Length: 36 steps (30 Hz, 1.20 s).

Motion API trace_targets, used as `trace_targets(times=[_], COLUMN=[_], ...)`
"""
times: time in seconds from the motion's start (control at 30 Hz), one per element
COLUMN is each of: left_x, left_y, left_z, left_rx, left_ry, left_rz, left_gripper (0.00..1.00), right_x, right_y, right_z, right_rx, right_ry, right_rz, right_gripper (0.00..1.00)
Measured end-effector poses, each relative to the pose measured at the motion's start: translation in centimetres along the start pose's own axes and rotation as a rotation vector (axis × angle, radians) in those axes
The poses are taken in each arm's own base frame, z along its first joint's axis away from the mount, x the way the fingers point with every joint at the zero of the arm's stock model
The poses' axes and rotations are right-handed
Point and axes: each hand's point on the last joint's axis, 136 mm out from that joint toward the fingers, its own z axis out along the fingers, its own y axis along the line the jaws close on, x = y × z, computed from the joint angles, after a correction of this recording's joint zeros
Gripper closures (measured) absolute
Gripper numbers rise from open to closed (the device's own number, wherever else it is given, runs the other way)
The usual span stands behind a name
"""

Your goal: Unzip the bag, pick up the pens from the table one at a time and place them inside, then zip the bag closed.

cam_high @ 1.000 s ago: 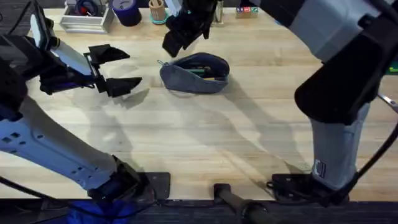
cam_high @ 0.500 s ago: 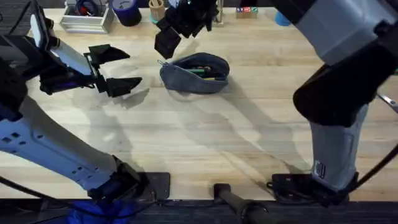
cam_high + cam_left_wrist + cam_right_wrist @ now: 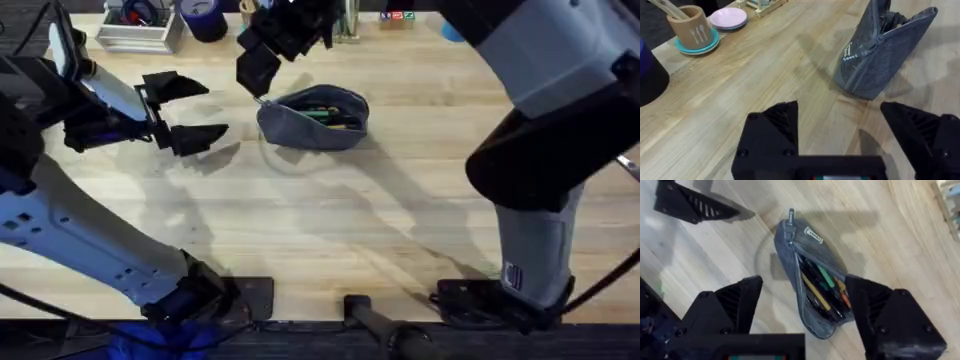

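Observation:
The blue-grey bag (image 3: 313, 118) lies on the table (image 3: 330, 220), back of centre, its zipper open. Several pens (image 3: 821, 286), yellow, green, orange and dark, lie inside it. The zipper pull (image 3: 791, 214) sticks out at the bag's left end. My right gripper (image 3: 262, 55) hovers open above that end; in its wrist view the bag (image 3: 812, 280) lies between the spread fingers, well below them. My left gripper (image 3: 190, 110) stands open to the left of the bag, holding nothing, with the bag (image 3: 882, 50) ahead of it.
Along the back edge stand a white tray (image 3: 135, 28), a dark blue cup (image 3: 205, 18) and a wooden holder (image 3: 690, 27) on a teal coaster beside a pink plate (image 3: 727, 17). The right arm's big body (image 3: 540, 110) looms over the table's right side.
My right gripper has risen a little, staying near the bag's left end. The bag and the left arm have not moved.

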Motion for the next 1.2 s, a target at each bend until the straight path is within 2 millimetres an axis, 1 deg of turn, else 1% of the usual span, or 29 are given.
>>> trace_targets(times=[0.13, 0.33, 0.57, 0.7, 0.8, 0.93, 1.0, 1.07, 1.2], left_x=[0.0, 0.0, 0.0, 0.0, 0.0, 0.0, 0.0, 0.0, 0.0], left_y=[0.0, 0.0, 0.0, 0.0, 0.0, 0.0, 0.0, 0.0, 0.0], left_z=[0.0, 0.0, 0.0, 0.0, 0.0, 0.0, 0.0, 0.0, 0.0], left_rx=[0.0, 0.0, 0.0, 0.0, 0.0, 0.0, 0.0, 0.0, 0.0], left_ry=[0.0, 0.0, 0.0, 0.0, 0.0, 0.0, 0.0, 0.0, 0.0], left_rz=[0.0, 0.0, 0.001, 0.0, 0.001, 0.001, 0.001, 0.001, 0.001], left_gripper=[0.007, 0.007, 0.007, 0.008, 0.007, 0.008, 0.007, 0.007, 0.008], right_x=[-0.4, -1.5, -2.3, -3.0, -3.3, -2.6, -2.5, -2.4, -2.3], right_y=[0.2, 0.1, 0.0, 0.5, 0.7, 0.9, 0.9, 0.8, 0.8], right_z=[0.0, -0.1, -0.1, 0.1, 1.3, 4.3, 5.4, 6.1, 6.7], right_rx=[-0.001, 0.005, 0.008, -0.014, -0.026, -0.043, -0.045, -0.046, -0.048], right_ry=[-0.016, -0.062, -0.091, -0.118, -0.115, -0.061, -0.046, -0.038, -0.028], right_rz=[-0.006, -0.008, -0.012, -0.022, -0.027, -0.029, -0.031, -0.031, -0.033], right_gripper=[0.005, 0.005, 0.006, 0.006, 0.007, 0.009, 0.011, 0.018, 0.036])
